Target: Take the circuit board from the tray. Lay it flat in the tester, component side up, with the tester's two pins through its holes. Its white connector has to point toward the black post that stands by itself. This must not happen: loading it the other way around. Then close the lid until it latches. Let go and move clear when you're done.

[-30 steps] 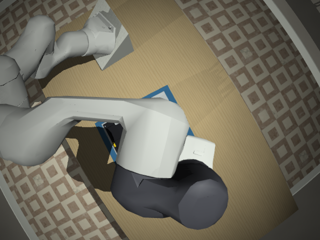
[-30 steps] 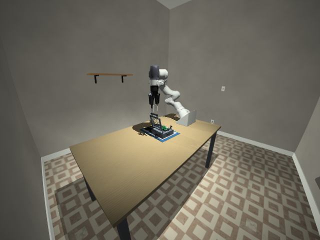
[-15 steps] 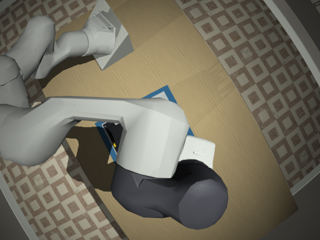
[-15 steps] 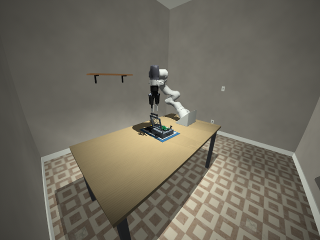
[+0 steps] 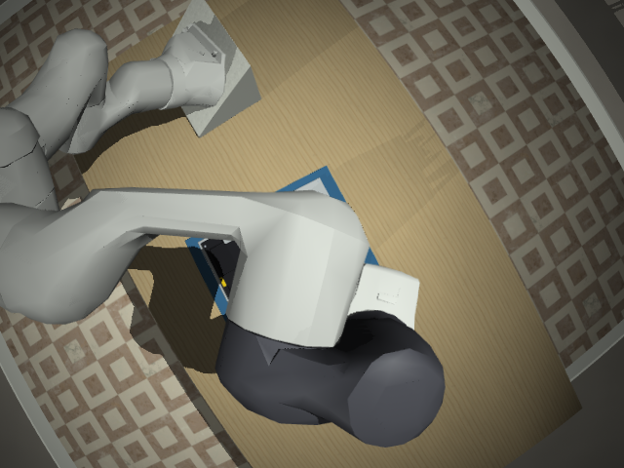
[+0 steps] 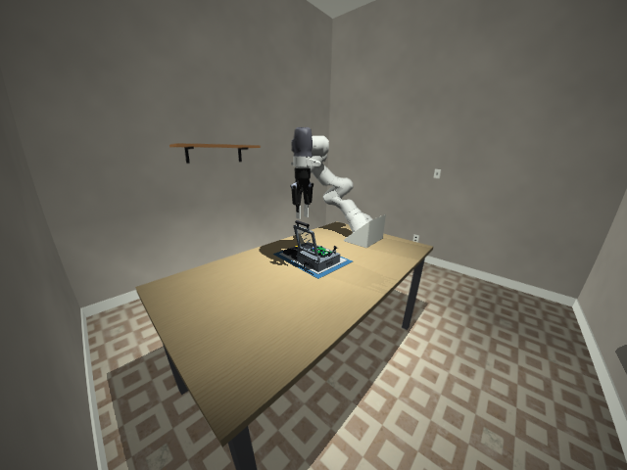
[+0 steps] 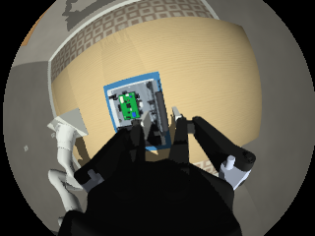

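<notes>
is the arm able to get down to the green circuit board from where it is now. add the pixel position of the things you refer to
Probably yes: the gripper point(image 6: 303, 214) point(image 7: 161, 115) hangs above with nothing between its fingers, and the raised lid point(image 6: 306, 237) leaves the board point(image 6: 321, 250) point(image 7: 128, 106) uncovered.

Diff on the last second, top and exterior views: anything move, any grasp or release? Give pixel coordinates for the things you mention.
No visible change. The arm point(image 5: 297, 272) point(image 6: 331, 176) holds the same pose, with the gripper point(image 6: 303, 217) point(image 7: 161, 115) above the tester point(image 6: 318, 258), nothing seen between its fingers. The lid point(image 6: 306, 237) stays raised and the green board point(image 6: 321, 250) point(image 7: 128, 106) stays at the tester. No grasp or release seen.
</notes>
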Controlling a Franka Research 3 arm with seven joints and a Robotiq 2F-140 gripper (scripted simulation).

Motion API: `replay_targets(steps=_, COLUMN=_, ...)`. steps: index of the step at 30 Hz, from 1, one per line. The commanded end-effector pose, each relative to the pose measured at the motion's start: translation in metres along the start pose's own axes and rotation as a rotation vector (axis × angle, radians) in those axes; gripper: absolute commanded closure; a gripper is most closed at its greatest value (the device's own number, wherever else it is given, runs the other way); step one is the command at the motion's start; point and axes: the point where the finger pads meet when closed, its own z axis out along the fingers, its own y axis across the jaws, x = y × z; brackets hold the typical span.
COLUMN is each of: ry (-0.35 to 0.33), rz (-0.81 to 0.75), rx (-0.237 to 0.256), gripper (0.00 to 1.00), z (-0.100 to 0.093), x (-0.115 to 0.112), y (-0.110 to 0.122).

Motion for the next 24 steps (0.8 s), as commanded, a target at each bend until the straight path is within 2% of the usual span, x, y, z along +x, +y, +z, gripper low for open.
replay_targets(steps=1, ry=-0.001, rz=-0.002, rx=-0.003, gripper=0.7, z=0.002, x=-0.001, y=0.001)
replay_targets(steps=24, ry=-0.001, rz=-0.002, rx=-0.003, gripper=0.7, z=0.031, x=-0.002, y=0.002)
